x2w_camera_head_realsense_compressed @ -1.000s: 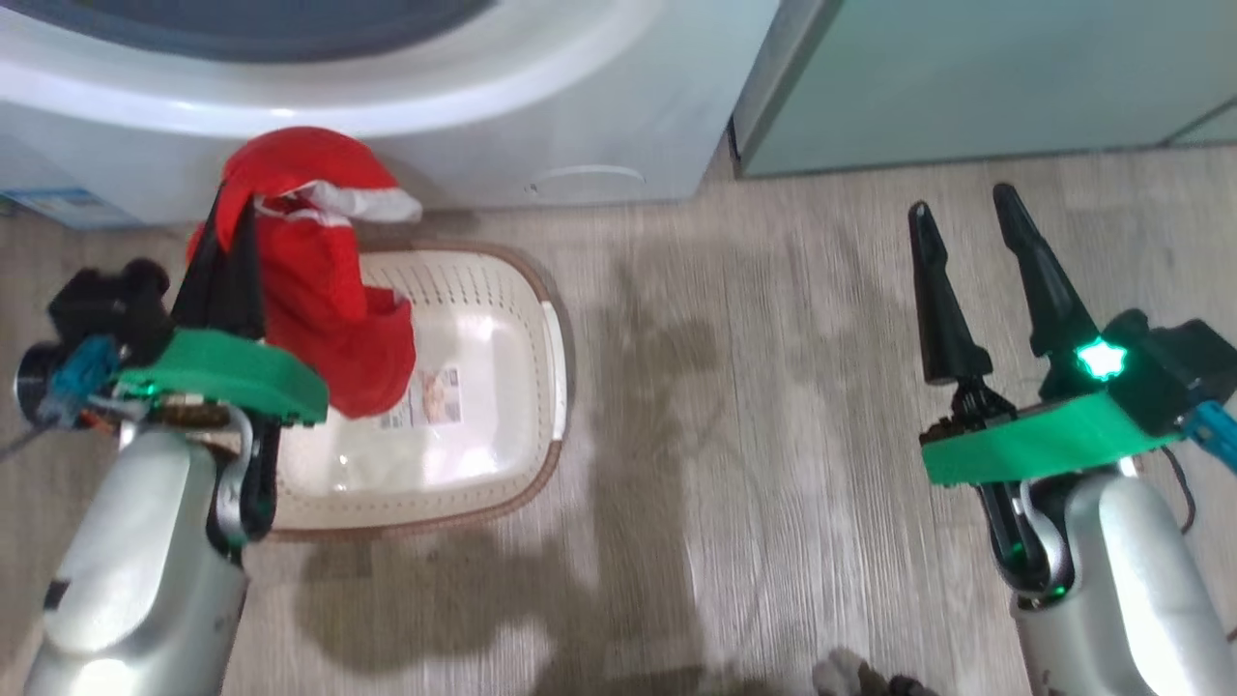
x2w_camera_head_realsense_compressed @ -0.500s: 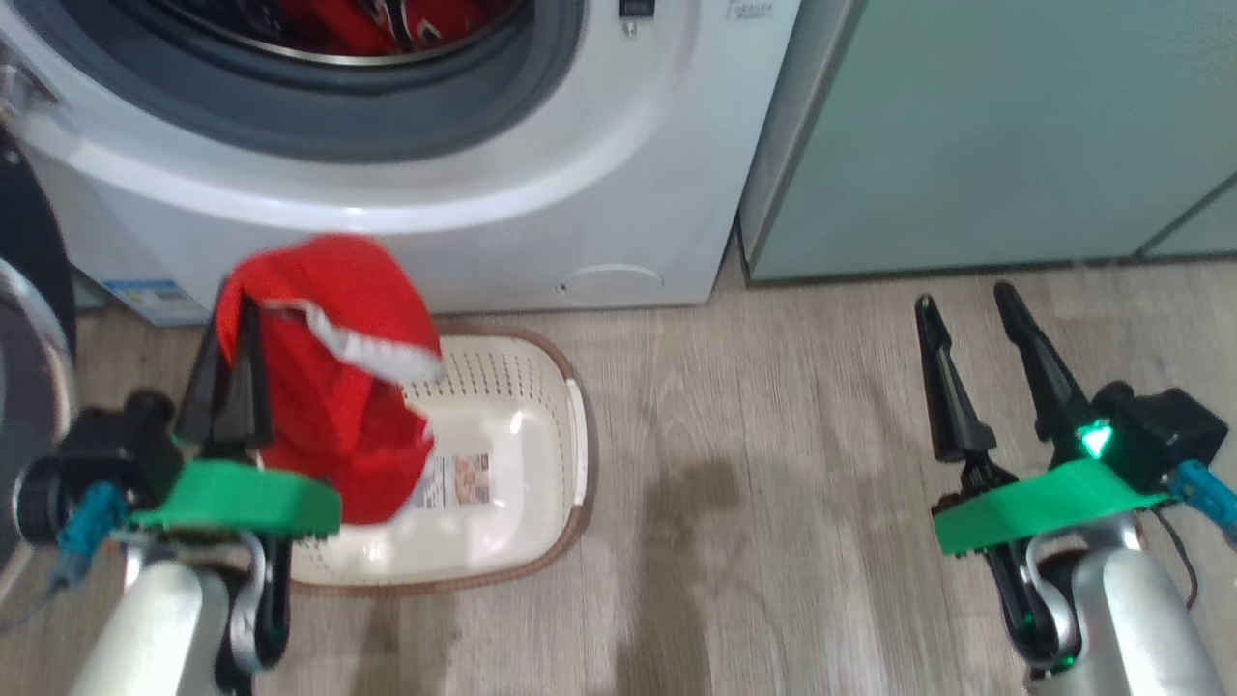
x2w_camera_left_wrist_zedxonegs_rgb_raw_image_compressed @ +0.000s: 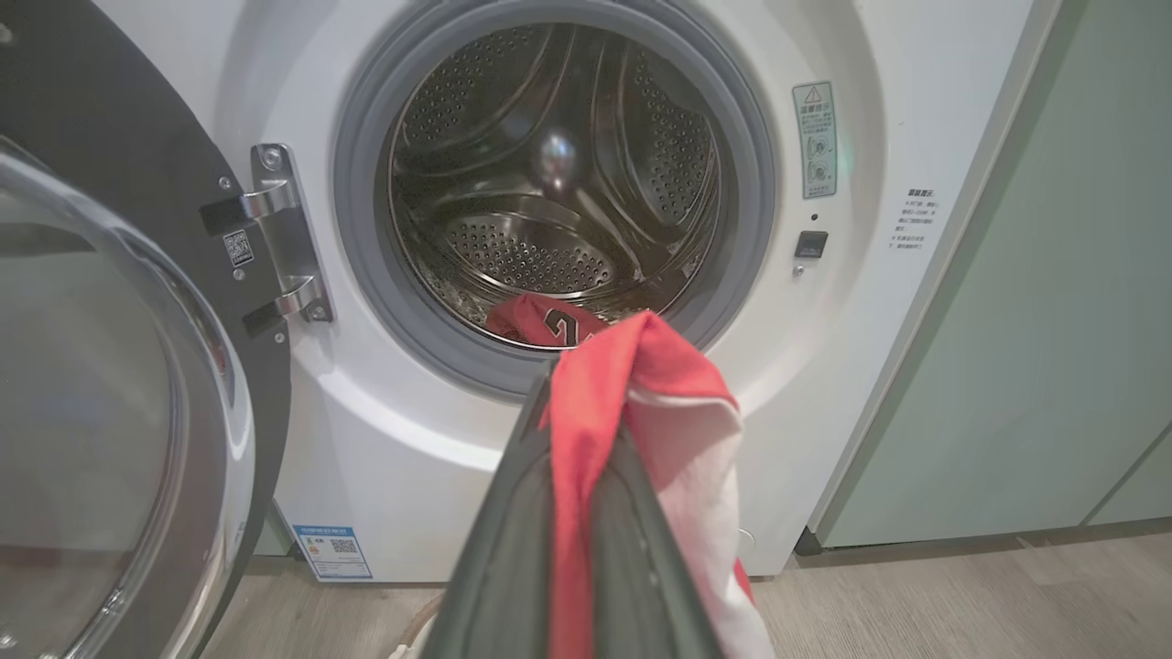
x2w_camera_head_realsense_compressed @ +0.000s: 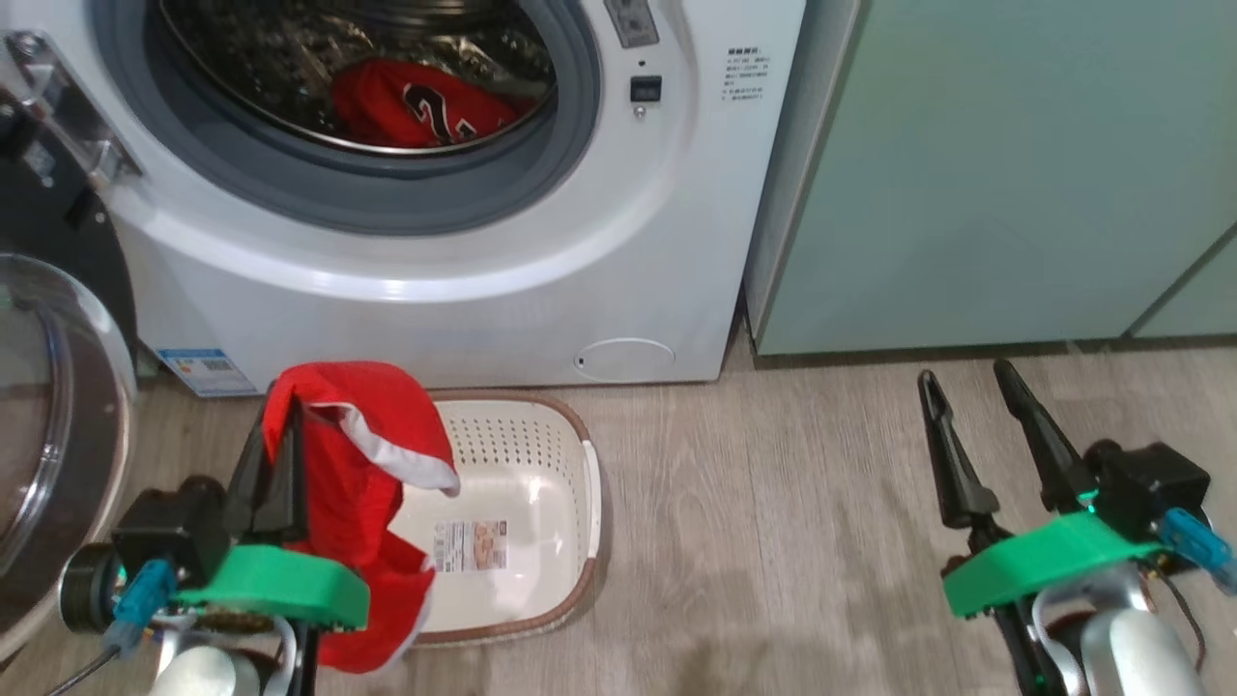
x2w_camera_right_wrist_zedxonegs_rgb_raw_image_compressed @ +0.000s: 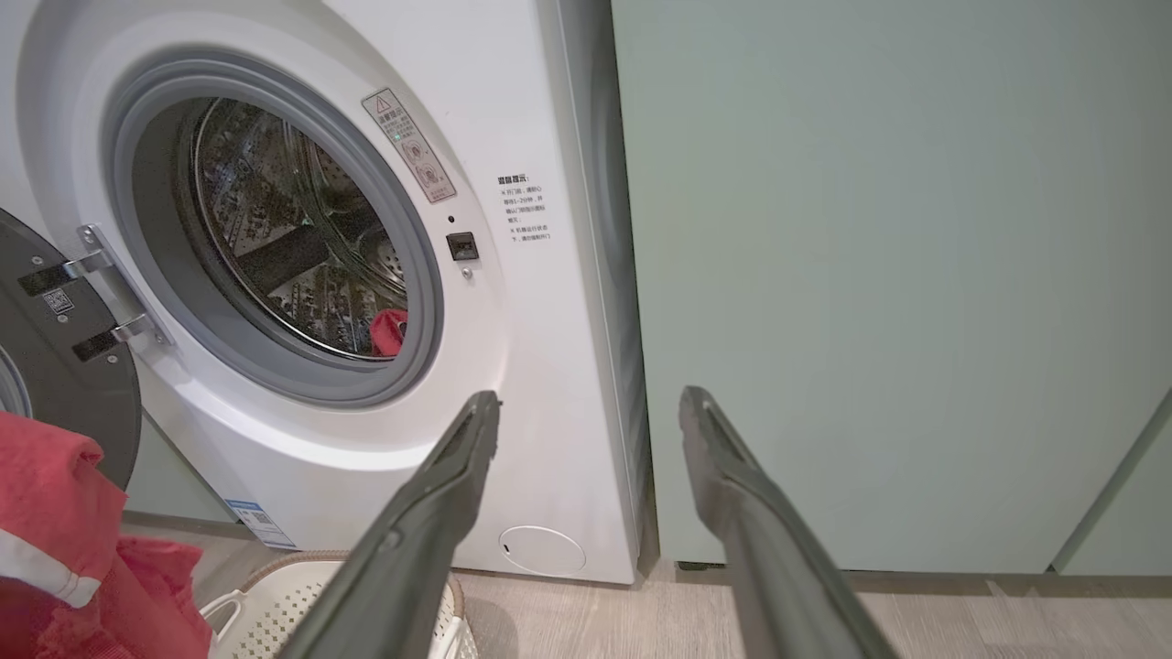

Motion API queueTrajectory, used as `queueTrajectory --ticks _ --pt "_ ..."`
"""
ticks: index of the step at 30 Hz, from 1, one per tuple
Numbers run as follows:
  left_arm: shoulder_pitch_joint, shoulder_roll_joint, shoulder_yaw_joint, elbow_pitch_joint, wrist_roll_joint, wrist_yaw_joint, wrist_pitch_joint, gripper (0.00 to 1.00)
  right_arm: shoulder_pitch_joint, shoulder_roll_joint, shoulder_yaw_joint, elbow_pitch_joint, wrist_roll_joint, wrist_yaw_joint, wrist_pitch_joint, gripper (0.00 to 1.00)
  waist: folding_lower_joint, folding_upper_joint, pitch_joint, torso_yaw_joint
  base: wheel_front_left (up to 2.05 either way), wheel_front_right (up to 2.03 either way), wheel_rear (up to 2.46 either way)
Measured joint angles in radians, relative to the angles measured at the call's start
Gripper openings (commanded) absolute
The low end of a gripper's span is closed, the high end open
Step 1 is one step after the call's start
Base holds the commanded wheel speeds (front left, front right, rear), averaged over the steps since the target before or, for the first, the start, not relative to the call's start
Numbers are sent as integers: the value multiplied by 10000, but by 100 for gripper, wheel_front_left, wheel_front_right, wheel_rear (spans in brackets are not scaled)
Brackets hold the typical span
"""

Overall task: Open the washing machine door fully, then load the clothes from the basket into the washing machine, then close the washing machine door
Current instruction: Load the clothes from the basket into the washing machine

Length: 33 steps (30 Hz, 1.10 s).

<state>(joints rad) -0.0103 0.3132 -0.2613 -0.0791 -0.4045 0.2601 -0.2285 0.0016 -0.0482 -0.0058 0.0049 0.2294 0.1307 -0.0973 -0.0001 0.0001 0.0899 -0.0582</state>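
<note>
Our view has lifted to the washing machine [x2w_camera_head_realsense_compressed: 483,280]; left pincer [x2w_camera_head_realsense_compressed: 277,454] stays clenched on the red garment [x2w_camera_head_realsense_compressed: 362,454], right pincer [x2w_camera_head_realsense_compressed: 966,377] released. We judge it light, limp; hold bunched folds.

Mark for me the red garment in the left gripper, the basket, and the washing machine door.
red garment [x2w_camera_head_realsense_compressed: 348,493]: head view, on the red fabric below the white trim.
basket [x2w_camera_head_realsense_compressed: 512,440]: head view, on the perforated inner wall.
washing machine door [x2w_camera_left_wrist_zedxonegs_rgb_raw_image_compressed: 101,403]: left wrist view, on the clear domed glass.
</note>
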Motion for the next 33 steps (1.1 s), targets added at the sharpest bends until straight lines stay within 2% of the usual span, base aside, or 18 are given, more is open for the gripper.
queueTrajectory --ticks 11,33 --pt "355 8 -138 25 0 94 190 0 341 6 -146 -163 0 0 155 100 0 0 -396 28 0 0 0" --pt "339 105 -169 82 -4 171 221 0 341 8 -146 -249 6 0 194 100 0 0 -192 28 0 0 0"
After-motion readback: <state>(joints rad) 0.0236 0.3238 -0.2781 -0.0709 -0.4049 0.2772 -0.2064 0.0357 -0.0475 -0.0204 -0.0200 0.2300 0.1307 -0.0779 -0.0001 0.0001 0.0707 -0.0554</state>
